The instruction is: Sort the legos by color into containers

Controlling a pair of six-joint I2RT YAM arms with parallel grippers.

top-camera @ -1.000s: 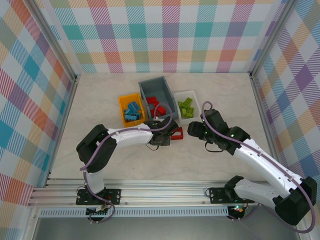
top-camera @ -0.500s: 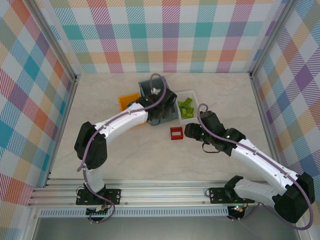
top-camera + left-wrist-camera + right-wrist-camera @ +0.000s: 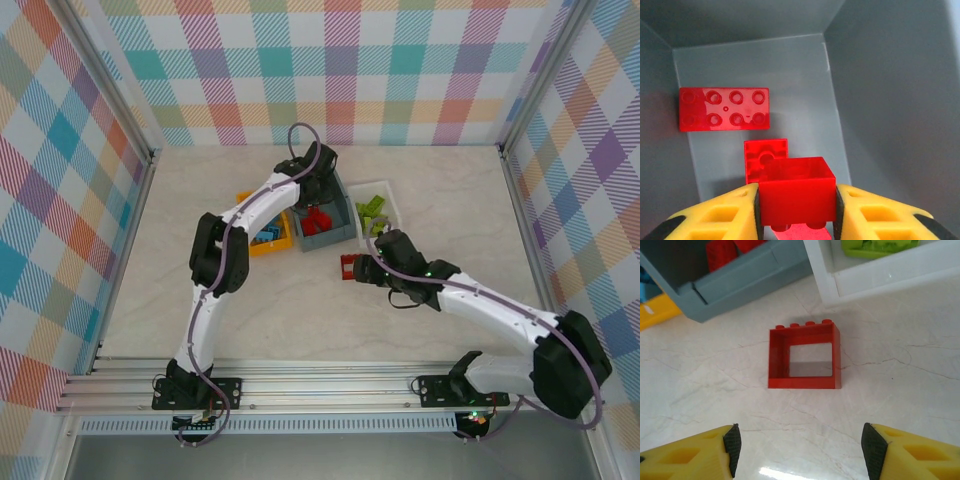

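Broadly, a pale marbled desk point(image 3: 200, 230) is seen carrying three bins in a row. A large grey-blue bin point(image 3: 340, 232) is flanked by a small orange-yellow bin point(image 3: 262, 249) holding blue bricks point(image 3: 265, 235) and a small white bin point(image 3: 388, 196) holding lime green bricks point(image 3: 368, 210). Inside the grey-blue bin the left fingers point(image 3: 720, 215) are closed on a red brick point(image 3: 796, 187), above an eight-stud red brick point(image 3: 724, 109) on its floor. The right fingers point(image 3: 695, 455) are spread wide, nothing held; a red frame brick point(image 3: 805, 382) lies untouched on the desk ahead, near the grey-blue and white bins.
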